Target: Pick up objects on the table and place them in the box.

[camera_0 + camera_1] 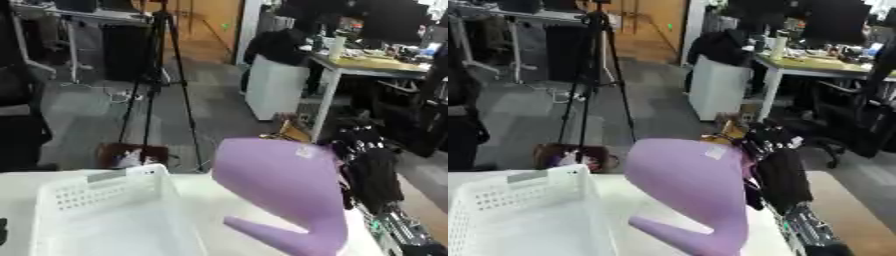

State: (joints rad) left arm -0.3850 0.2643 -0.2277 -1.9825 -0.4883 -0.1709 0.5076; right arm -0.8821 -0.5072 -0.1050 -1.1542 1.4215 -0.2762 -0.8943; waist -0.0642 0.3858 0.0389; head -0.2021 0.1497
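Observation:
A large purple object (284, 192), wide and rounded at the top and narrowing to a handle-like tail at the lower left, is held up in the air over the table's right side. My right hand (372, 170) grips its right edge, fingers curled round it. A white perforated plastic box (96, 215) stands on the table at the lower left, just left of the purple object. My left hand shows only as a dark sliver (3, 231) at the left edge.
The white table (197, 192) ends close behind the box. Beyond it are a black tripod (162, 75), a white cabinet (276, 87) and a cluttered desk (376, 62) at the back right.

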